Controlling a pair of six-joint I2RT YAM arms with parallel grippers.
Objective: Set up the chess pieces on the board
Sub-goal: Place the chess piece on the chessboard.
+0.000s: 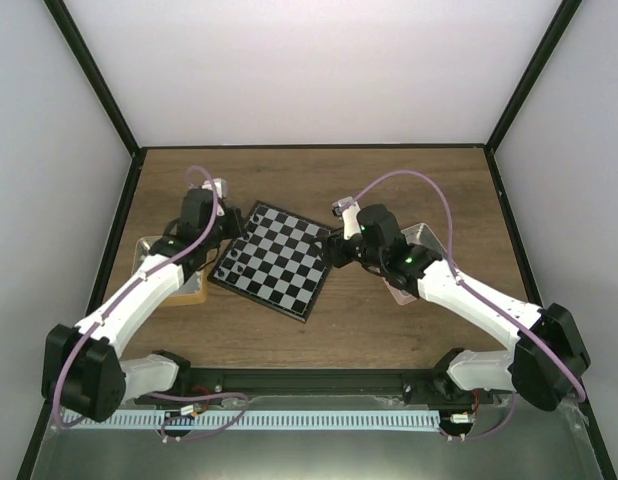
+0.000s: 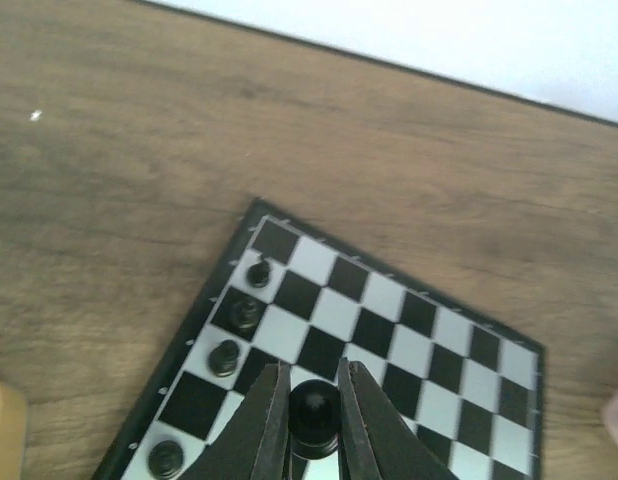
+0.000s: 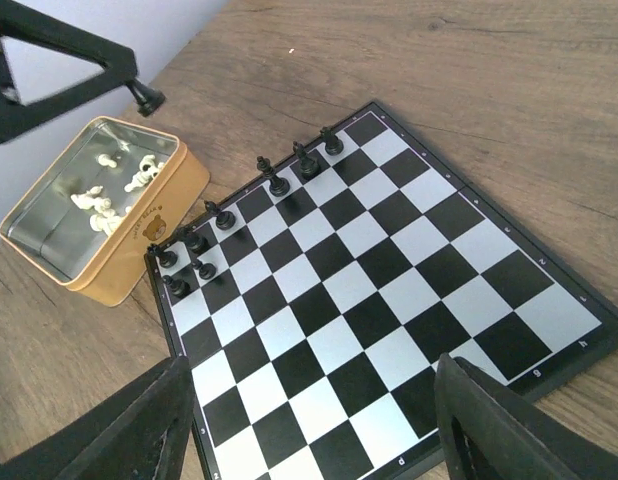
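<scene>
A small black piece (image 2: 314, 415) sits pinched between the fingers of my left end effector (image 2: 313, 392), which is closed tight on it above the squares at the board's (image 1: 272, 258) left side. I cannot tell whether its base touches the surface. More black pieces (image 3: 277, 182) stand in a ragged line along that same edge of the board, with two set one square further in. The board lies flat and turned at an angle on the wooden desk (image 1: 389, 180). My right end effector (image 3: 314, 430) hangs over the opposite part of the board, fingers spread wide with nothing between them. Just beside the board's left corner stands a tan tin (image 3: 149, 225) with cream-white pieces (image 3: 114, 185) inside.
</scene>
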